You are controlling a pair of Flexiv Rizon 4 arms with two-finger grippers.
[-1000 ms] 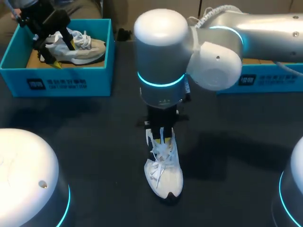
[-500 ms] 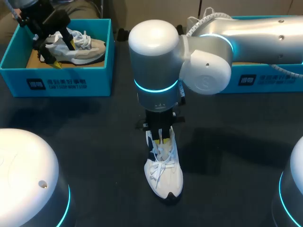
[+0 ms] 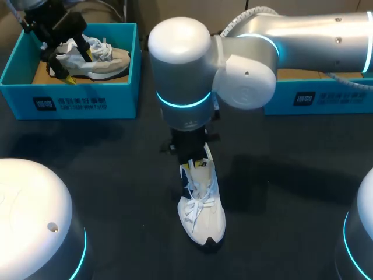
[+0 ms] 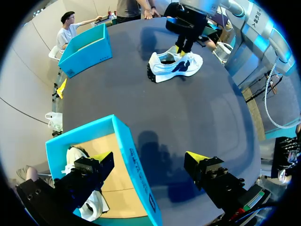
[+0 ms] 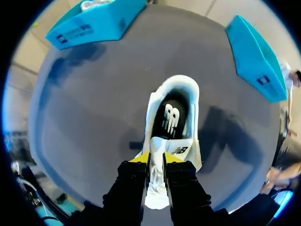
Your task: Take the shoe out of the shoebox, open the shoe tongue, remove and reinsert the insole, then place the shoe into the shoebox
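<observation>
A white shoe (image 3: 203, 217) stands on the dark table at the middle, toe toward me. My right gripper (image 3: 195, 169) comes down onto its opening. In the right wrist view the right gripper (image 5: 156, 159) is shut on the white shoe tongue (image 5: 156, 170), and ahead of the fingers the black insole (image 5: 171, 117) shows inside the shoe (image 5: 175, 84). My left gripper (image 3: 77, 67) hangs open over the blue shoebox (image 3: 76, 104) at the far left, with nothing between its fingers. From the left wrist, the left gripper (image 4: 149, 161) straddles a wall of the shoebox (image 4: 137, 165), and the shoe (image 4: 171, 66) lies far ahead.
A second pale shoe (image 3: 111, 61) lies in the left shoebox, also seen as the boxed shoe (image 4: 89, 208) beneath my left gripper. Another blue box (image 3: 326, 96) stands at the far right, behind my right arm. Bare table surrounds the middle shoe.
My right arm's wrist has shifted a little to the left and back, drawing the tongue up and away from the laces. The shoe and my left arm have stayed put.
</observation>
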